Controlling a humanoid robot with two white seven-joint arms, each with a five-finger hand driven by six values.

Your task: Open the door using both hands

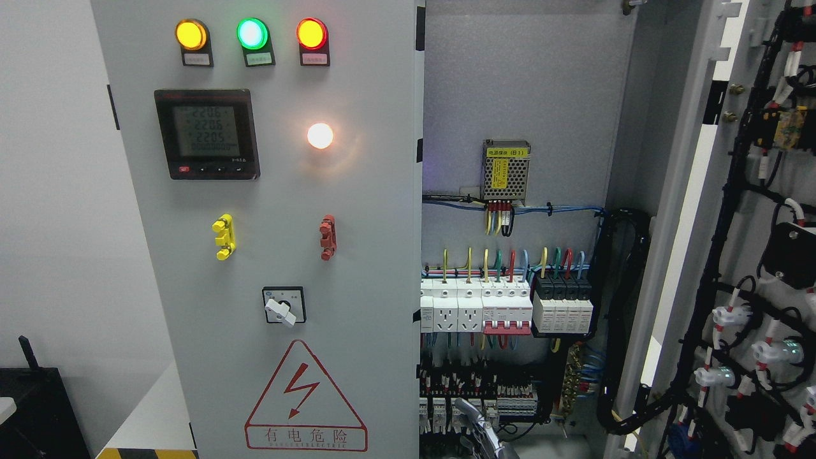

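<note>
The grey cabinet's left door (363, 268) is closed and carries three indicator lights, a digital meter (207, 134), a yellow handle (224, 237), a red handle (327, 237) and a rotary switch (284, 306). The right door (695, 210) stands swung wide open at the right, its wired inner face towards me. Between them the cabinet interior (523, 89) is exposed. Part of my right hand (481, 427) pokes up from the bottom edge, low in front of the interior, touching neither door. Most of it is cut off. My left hand is out of sight.
Inside are a small power supply (505, 169), a row of breakers and sockets (503, 309) and black cable bundles (628, 306). A white wall is at the left, with a dark object (35, 408) at the lower left and a hazard-striped floor edge (146, 453).
</note>
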